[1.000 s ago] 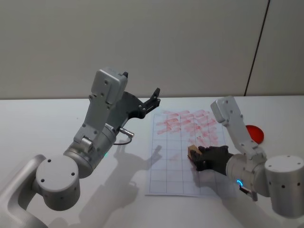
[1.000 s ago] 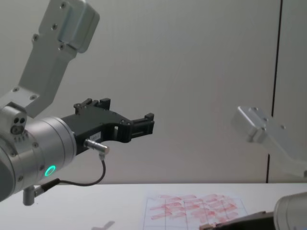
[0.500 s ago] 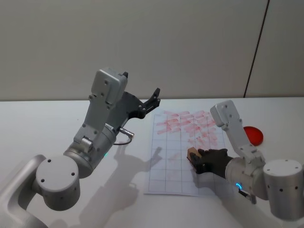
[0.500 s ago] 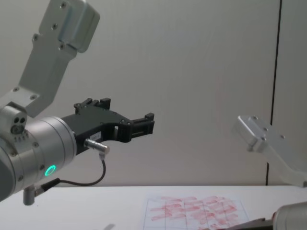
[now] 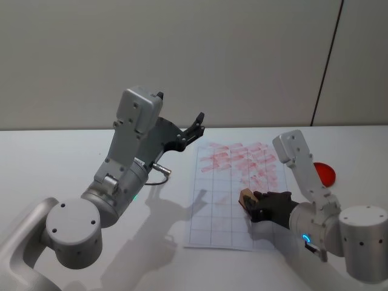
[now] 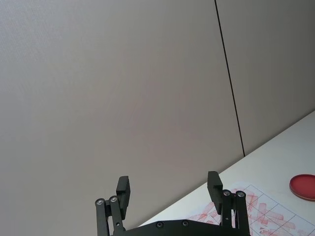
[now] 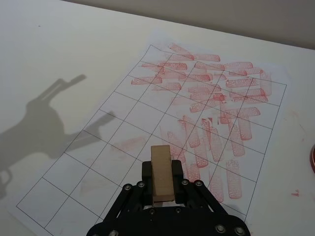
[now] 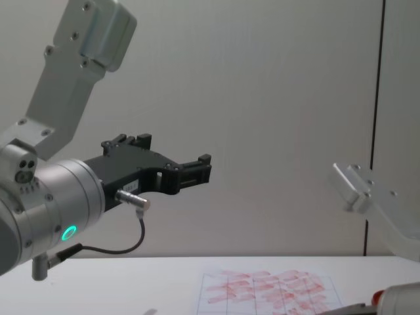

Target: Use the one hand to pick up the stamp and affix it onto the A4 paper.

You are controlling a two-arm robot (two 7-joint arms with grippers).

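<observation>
The stamp [image 5: 245,195], a small tan wooden block, is held between the fingers of my right gripper [image 5: 250,201], which is shut on it. They are low over the right half of the A4 paper [image 5: 212,212], at the near edge of its red marks. In the right wrist view the stamp [image 7: 161,162] sticks out of the right gripper [image 7: 161,181] above the gridded A4 paper [image 7: 123,113]. Whether the stamp touches the sheet cannot be told. My left gripper [image 5: 197,124] hangs open, high above the table, left of the paper's far edge; its fingers [image 6: 123,189] stand wide apart.
A flat red round dish [image 5: 324,173] lies on the white table to the right of the paper, behind my right arm [image 5: 303,170]. The left arm's shadow [image 7: 49,123] falls on the table and the paper's left side.
My right gripper has sunk a little toward the paper with the stamp, dropping below the chest view's lower edge. The left arm has not moved.
</observation>
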